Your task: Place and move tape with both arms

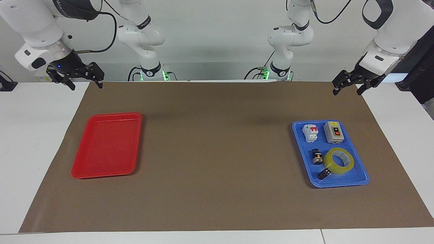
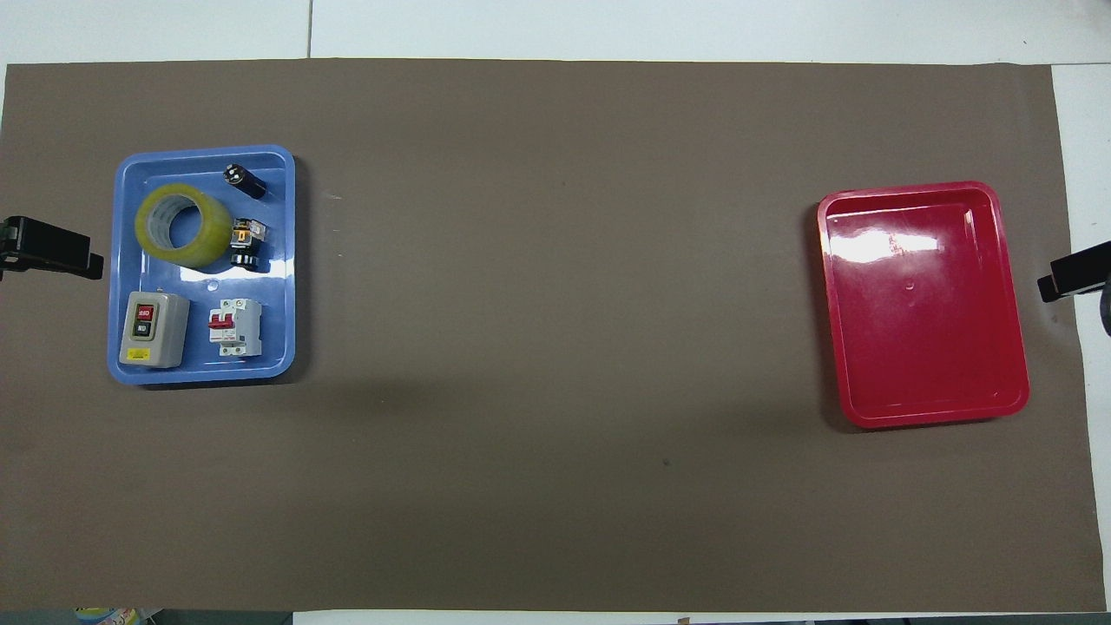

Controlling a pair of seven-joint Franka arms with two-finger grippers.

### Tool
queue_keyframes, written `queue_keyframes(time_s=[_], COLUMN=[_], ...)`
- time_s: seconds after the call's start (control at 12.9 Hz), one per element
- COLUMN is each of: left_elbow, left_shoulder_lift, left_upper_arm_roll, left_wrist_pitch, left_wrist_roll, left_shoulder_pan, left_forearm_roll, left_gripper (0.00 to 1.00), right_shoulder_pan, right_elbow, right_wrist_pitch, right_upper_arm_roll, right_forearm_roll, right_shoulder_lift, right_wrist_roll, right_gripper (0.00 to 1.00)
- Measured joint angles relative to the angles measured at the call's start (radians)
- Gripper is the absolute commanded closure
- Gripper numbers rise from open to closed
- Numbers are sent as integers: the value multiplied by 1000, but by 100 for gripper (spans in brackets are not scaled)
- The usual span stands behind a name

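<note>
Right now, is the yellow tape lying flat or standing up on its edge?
Lying flat. The tape rests on its side in the blue tray, its round hole facing up, beside the small black parts.
</note>
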Motion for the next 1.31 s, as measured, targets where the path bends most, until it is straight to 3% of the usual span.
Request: queue_keyframes(time_s=[0.46,1.08,1.31], left_elbow=[-30,-57,-133], left_shoulder_lift=[28,284,325], left_upper_arm_roll=[4,7,7], left_wrist_pitch=[104,381,533], left_wrist_roll=[0,1,1], left_shoulder_pan=[54,135,146], left_forearm_roll=[0,0,0], left_gripper=[0,0,0], right_shoulder_pan=[0,5,9], right_elbow=[0,0,0], right_wrist_pitch=[0,0,0], right_upper_arm_roll=[0,3,6], right_forearm_roll=[1,1,1], right_shoulder_lift=[0,0,0], right_wrist_roll=[0,0,0], right_gripper=[0,0,0])
